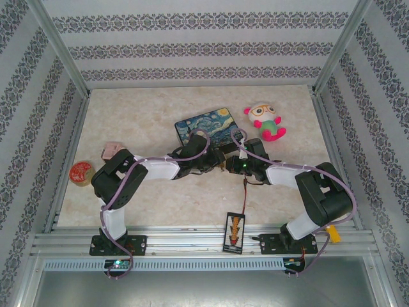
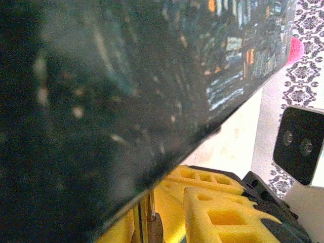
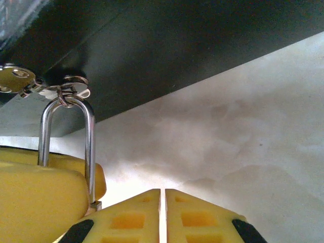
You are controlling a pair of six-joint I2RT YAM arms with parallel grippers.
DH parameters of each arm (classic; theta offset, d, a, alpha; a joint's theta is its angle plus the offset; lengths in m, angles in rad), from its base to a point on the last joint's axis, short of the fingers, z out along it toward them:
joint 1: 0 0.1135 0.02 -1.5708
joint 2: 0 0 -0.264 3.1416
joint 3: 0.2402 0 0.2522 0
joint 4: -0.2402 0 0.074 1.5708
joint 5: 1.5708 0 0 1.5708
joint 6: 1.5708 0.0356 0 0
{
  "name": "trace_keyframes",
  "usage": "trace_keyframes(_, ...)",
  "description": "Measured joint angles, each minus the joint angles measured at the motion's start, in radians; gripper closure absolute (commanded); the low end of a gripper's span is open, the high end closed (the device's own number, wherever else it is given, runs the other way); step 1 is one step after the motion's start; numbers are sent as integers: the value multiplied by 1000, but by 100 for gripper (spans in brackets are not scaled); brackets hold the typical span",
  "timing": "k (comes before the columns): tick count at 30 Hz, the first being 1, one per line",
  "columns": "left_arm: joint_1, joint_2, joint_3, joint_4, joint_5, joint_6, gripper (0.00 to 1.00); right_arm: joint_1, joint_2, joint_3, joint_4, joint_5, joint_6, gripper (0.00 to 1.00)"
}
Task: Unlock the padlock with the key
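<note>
Marble desk [image 1: 160, 198], one painted box [image 1: 208, 125], one padlock [image 3: 90, 152]; right hand [image 3: 163, 215] pressed together, left hand [image 2: 148, 223] cannot tell.

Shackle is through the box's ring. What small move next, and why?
Probably ease the left gripper back slightly. The thin silvery shackle hangs through the small metal ring on the dark painted box, but what looks like that gripper's yellow finger pad hides its body, so whether it has released cannot be told.

the top camera looks down from above and behind the arm bases over the whole desk [image 1: 160, 192]. both wrist cameras press close to the painted box [image 1: 211, 123], sharing its dark side by the padlock [image 3: 90, 147].
</note>
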Motion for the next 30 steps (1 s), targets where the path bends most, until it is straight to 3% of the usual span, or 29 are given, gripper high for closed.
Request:
trace_keyframes(7,-7,-11,-9,-14,0,0,73,0,0,0,8,0,0,88)
trace_keyframes(19,-9,-11,-11,-14,-7,3,91,-5,-22,-2,8,2,0,88)
trace_keyframes(30,-10,-19,-11,-33,-8,5,93,42,-271,-68,-88,77,-55,82)
